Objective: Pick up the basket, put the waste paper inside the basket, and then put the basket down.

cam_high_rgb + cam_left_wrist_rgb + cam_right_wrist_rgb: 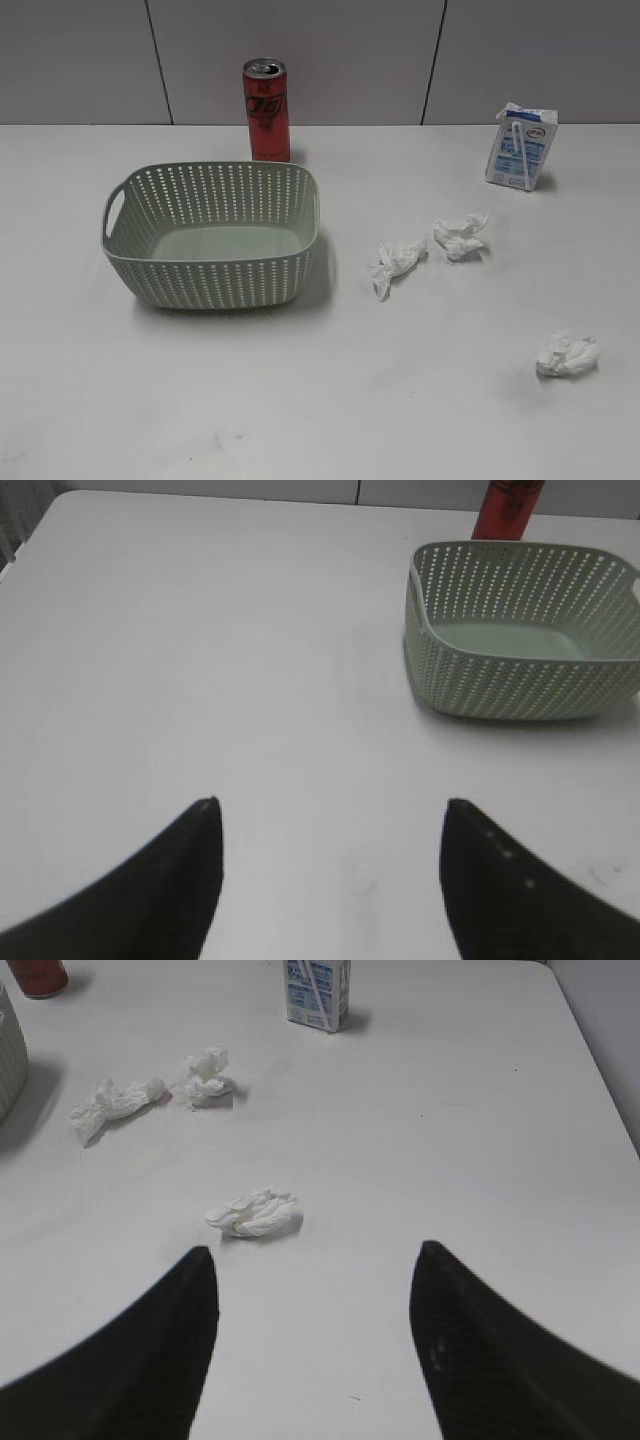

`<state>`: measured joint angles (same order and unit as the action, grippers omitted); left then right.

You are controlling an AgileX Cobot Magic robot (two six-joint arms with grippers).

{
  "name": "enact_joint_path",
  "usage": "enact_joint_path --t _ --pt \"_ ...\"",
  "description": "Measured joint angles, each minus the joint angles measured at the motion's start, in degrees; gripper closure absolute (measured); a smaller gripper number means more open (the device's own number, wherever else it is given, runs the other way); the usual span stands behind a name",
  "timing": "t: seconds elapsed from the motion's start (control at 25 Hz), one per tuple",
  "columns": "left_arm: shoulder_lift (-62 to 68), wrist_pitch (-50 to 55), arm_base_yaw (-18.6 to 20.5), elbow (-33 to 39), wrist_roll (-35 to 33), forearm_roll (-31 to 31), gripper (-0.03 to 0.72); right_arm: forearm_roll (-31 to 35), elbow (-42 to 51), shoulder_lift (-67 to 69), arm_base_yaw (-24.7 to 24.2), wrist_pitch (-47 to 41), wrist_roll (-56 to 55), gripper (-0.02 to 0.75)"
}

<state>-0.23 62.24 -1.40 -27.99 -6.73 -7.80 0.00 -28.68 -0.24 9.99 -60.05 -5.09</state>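
Upright basket [210, 236] | long axis left-right | seemingly empty | wads [400, 260] beside

The pale sage-green rectangular plastic basket [210, 236] looks matt, its walls pierced in a woven pattern and its floor smooth. Behind it at 12 o'clock, the red metal drink can [266, 110] has a glossy printed side and a bright bare-metal top. The three crumpled wads of white tissue paper [400, 262] [460, 236] [566, 354] are soft, creased and dull. The blue-and-white cardboard milk carton [521, 146] shows a smooth printed skin. The white bench [320, 420] is smooth, faintly scuffed. Both grippers' black fingers [150, 900] [500, 1360] look matt.
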Motion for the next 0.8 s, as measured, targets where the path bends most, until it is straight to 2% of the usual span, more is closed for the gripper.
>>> enact_joint_path --t 0.8 --pt "0.29 -0.55 0.00 -0.07 0.00 -0.47 0.174 0.00 0.00 0.00 0.00 0.00 0.00 0.277"
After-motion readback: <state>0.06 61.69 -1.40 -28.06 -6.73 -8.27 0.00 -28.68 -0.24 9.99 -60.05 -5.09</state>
